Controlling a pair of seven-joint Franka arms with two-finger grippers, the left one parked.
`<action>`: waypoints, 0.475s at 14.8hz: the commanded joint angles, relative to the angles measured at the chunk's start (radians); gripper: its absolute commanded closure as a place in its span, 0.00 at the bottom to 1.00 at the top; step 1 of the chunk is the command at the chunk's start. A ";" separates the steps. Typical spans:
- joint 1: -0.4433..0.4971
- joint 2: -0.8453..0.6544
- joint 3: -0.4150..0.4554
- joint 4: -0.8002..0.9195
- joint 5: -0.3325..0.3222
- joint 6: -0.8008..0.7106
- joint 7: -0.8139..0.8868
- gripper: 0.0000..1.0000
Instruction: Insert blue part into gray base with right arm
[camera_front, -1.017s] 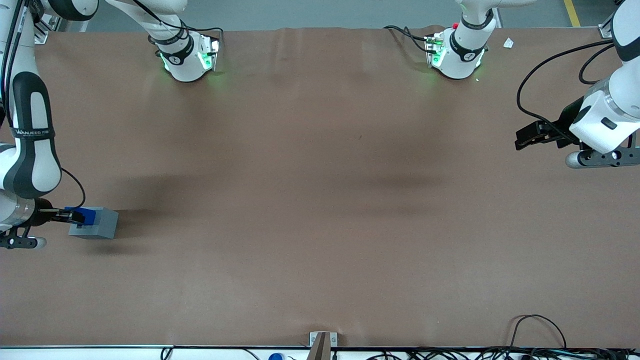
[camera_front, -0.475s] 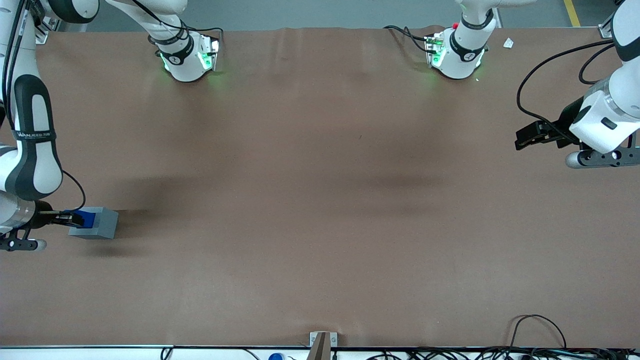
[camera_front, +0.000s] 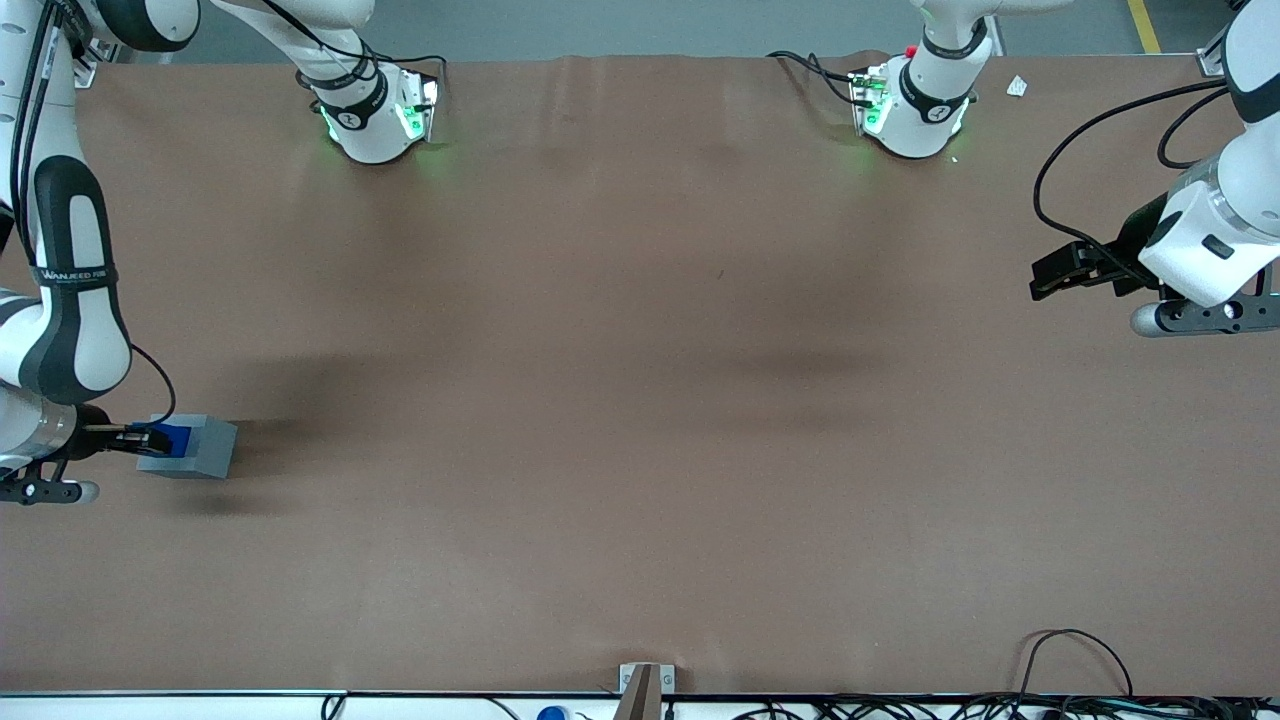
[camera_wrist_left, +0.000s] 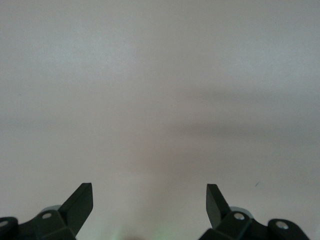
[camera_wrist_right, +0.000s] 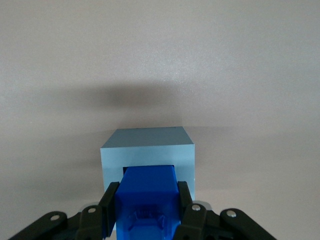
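**Blue part held in the gray base's recess**

The jaws of the gripper are clamped on the blue part, one black finger pressed against each of its two side faces. The part's leading end sits inside the square recess of the gray base — the base's pale rim frames it on three visible sides, and the blue body stands out of the opening toward the wrist camera. How deep the part has gone in cannot be told from these views.

In the front view the gripper shows at the lower left of the frame, close to the left edge, with the blue part between its tips and touching the gray base. The base rests flat on the brown surface, upright and square, with a soft dark shadow stretching from it toward the middle of the frame. The right arm rises from the gripper up the left edge of the frame — white links with dark-gray panels, a lettered black band around one link, and a thin black cable looping down to the wrist.

The base and part lie toward the working arm's end of the surface, nearer to the front camera than the arm's green-lit mount at the upper left.
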 joint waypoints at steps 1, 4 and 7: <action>-0.001 0.017 0.005 0.022 0.009 0.008 -0.009 0.00; 0.007 0.002 0.008 0.023 0.012 -0.008 0.000 0.00; 0.031 -0.073 0.008 0.040 0.022 -0.046 0.002 0.00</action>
